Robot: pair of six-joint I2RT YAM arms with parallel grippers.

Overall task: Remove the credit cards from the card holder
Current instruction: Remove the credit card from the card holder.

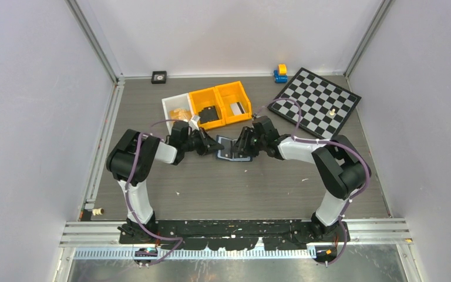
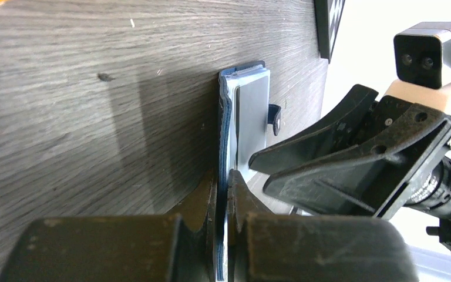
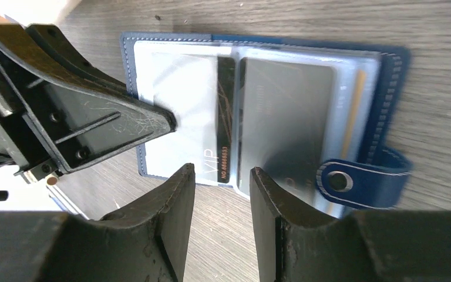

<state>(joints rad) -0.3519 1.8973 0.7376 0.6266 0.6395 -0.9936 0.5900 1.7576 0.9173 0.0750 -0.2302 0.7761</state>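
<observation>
The card holder (image 3: 387,76) is being held opened out above the table (image 1: 241,188), between the two arms and just in front of the orange bins (image 1: 205,94); its pale pocketed inside is facing up, so the credit cards (image 3: 270,106) are showing through the clear sleeves; in the right wrist view the opened holder's long axis is running across the picture, with the snap tab (image 3: 358,179) sticking out at the near right corner; the cards are lying crosswise to that, their long axes pointing toward the right arm's fingers; a white card (image 3: 226,117) with a black stripe is sitting at the fold, a grey card (image 3: 293,129) is filling the pocket beside it, and a tan card (image 3: 361,106) is showing only as a thin edge behind; which ends of the sleeves are open cannot be told; the left gripper (image 2: 224,194) is clenching the outer edge of the holder's far leaf, probably anchoring it so that a pulled card does not drag the holder along; the right gripper (image 3: 222,173) is hanging over the near edge with its jaws apart and grasping nothing, the white card's black-striped edge lining up between them, seemingly the first one to be drawn; the chessboard (image 1: 314,106) is lying well apart toward the back right.
</observation>
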